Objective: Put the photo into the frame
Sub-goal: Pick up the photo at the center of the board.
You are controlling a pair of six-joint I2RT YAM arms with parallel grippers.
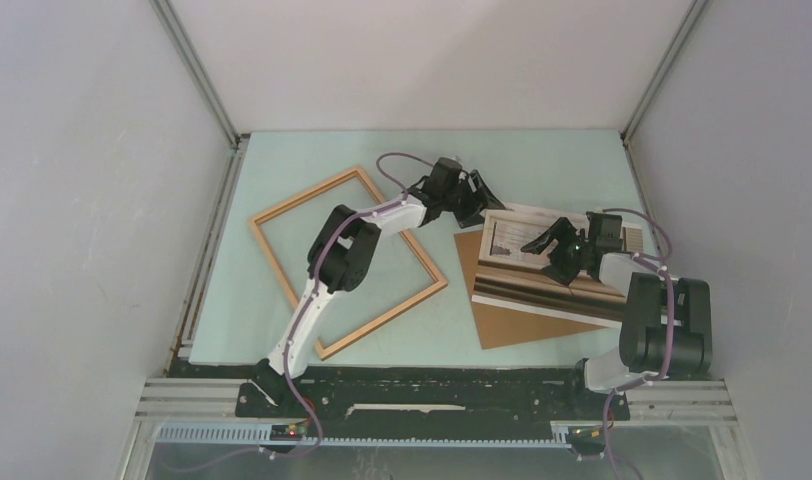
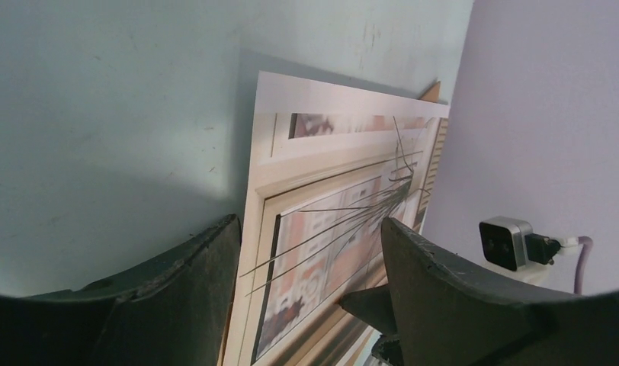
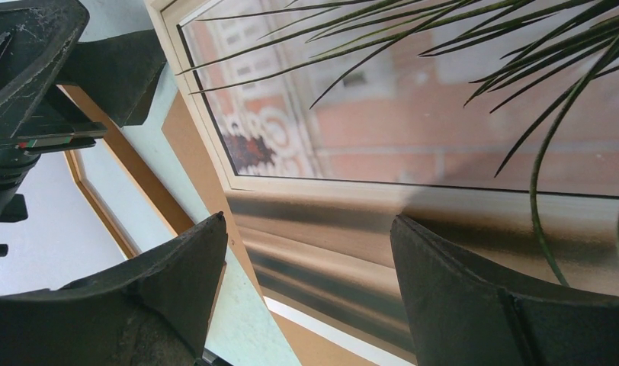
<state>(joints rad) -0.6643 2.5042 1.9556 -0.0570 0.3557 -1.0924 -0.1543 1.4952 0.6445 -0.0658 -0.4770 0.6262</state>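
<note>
The photo (image 1: 542, 285) lies picture side up on a brown backing board (image 1: 512, 328), right of centre. The thin orange-brown wooden frame (image 1: 306, 195) lies flat and empty, to the left. My left gripper (image 1: 485, 208) is open by the photo's far left corner. In its wrist view, the photo (image 2: 329, 213) and its left edge show between the fingers of the gripper (image 2: 310, 229). My right gripper (image 1: 548, 254) hovers open over the photo's middle. Its wrist view shows the gripper (image 3: 310, 229) spanning the photo's (image 3: 413, 152) dark striped bands. Neither gripper holds anything.
The backing board (image 3: 192, 152) sticks out past the photo's near and left edges. The frame's (image 3: 131, 164) corner sits close to the board, with the left gripper (image 3: 62, 61) above it. White enclosure walls (image 1: 102, 200) ring the pale green table (image 1: 542, 160).
</note>
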